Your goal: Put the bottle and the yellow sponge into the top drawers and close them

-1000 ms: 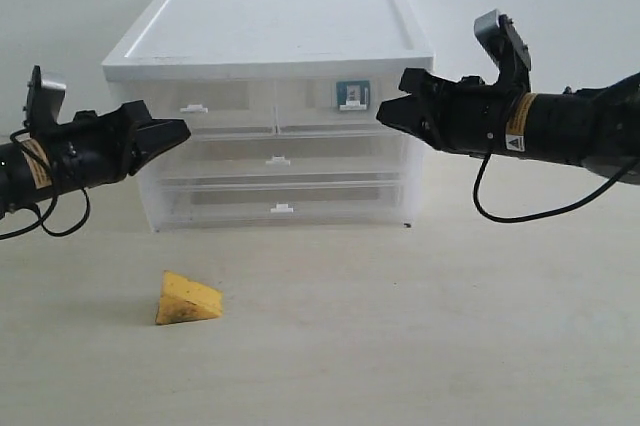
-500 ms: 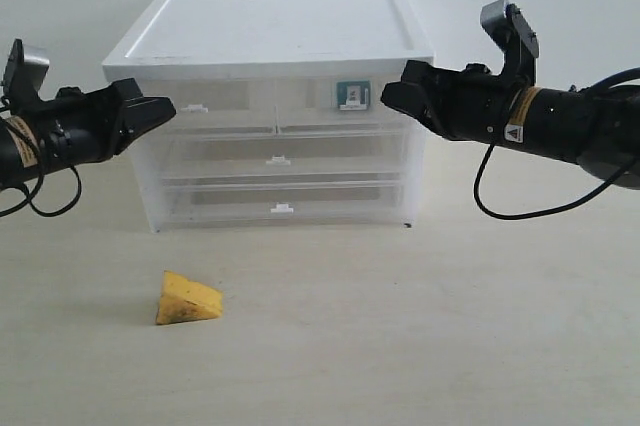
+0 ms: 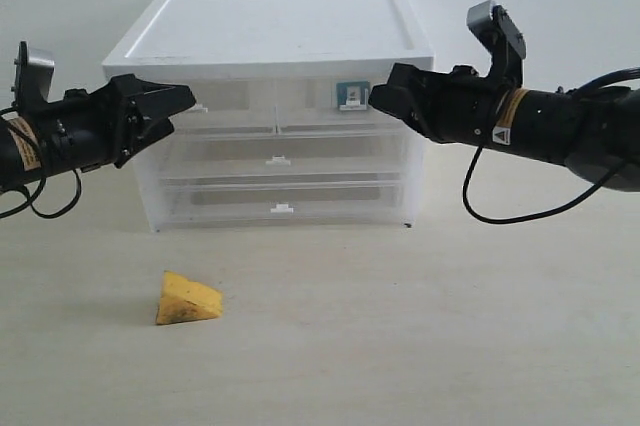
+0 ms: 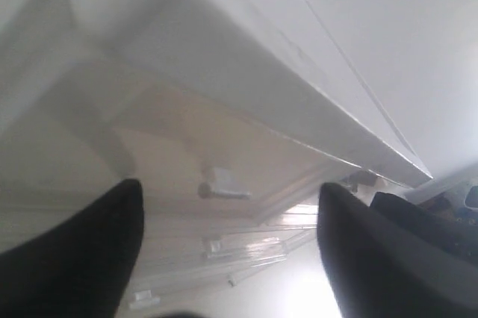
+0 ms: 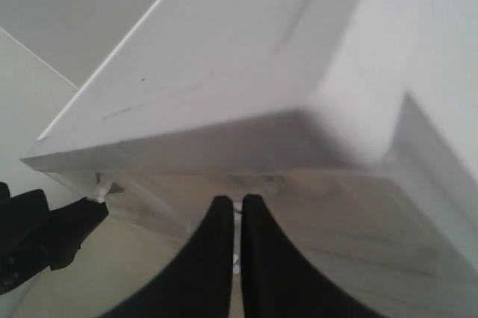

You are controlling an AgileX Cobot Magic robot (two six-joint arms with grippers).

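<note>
Step judged: opening top-left drawer for sponge, lying on surface well before chest. Left hand spread wide at tab; right hand pinched shut by top-right drawer, bottle apparently inside. Next: close on tab, pull straight out.

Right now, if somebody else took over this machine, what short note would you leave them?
Left hand: open, empty, at the white tab handle of the left translucent plastic top drawer, which looks closed.
Right hand: shut, empty, by the right top drawer.
Small white bottle with blue-teal label: visible through that drawer's front; drawer looks closed, so this half seems done.
Yellow wedge-shaped sponge: lying on the table before the chest.
Left: open left drawer, put sponge in, close it.
</note>
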